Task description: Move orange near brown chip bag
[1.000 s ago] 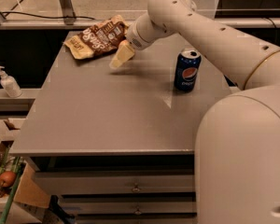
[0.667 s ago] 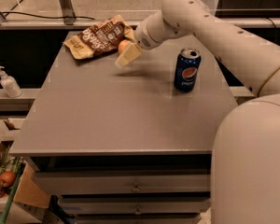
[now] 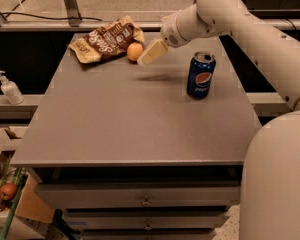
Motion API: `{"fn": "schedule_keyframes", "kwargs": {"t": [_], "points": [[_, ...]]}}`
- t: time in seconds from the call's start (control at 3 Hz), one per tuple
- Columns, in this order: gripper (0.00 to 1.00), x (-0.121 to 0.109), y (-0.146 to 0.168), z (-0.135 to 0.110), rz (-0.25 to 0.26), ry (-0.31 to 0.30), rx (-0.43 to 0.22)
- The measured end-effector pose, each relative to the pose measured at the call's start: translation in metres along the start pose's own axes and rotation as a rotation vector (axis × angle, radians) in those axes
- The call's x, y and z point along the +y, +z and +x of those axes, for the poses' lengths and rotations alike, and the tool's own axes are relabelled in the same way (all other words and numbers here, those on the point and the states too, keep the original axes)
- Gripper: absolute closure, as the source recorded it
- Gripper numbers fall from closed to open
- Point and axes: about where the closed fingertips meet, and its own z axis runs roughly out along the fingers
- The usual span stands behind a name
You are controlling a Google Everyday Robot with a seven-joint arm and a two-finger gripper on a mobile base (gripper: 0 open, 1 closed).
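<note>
Camera view is showing, at the far left, a white pump bottle (image 3: 9, 87) that is standing on a low ledge beside the grey table (image 3: 130, 129). Under it, in the bottom left corner, a reddish fruit (image 3: 7, 191) is lying in a cardboard box (image 3: 31, 209).

On the far left part of the table top, the brown chip bag (image 3: 107, 38) is lying flat, with its white letters facing up. The orange (image 3: 135, 51) is resting on the table at the right edge of the bag, touching it or almost touching it.

Just to the right of the orange, the gripper (image 3: 145, 58) is hanging a little above the surface and is pointing down and to the left, toward the fruit. It is not carrying the orange. The claw is released.

More to the right, a blue soda can (image 3: 200, 75) is standing upright, well apart from the orange. The white arm (image 3: 240, 21) is reaching in from the right side, above the can.
</note>
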Motion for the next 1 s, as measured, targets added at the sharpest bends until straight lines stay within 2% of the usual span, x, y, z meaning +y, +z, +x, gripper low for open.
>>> {"fn": "schedule_keyframes", "kwargs": {"t": [0.33, 0.67, 1.0], "points": [[0.0, 0.0, 0.0, 0.0, 0.0, 0.0, 0.0], [0.0, 0.015, -0.007, 0.007, -0.015, -0.066, 0.021], [0.0, 0.018, -0.022, 0.017, -0.011, -0.152, 0.041]]}}
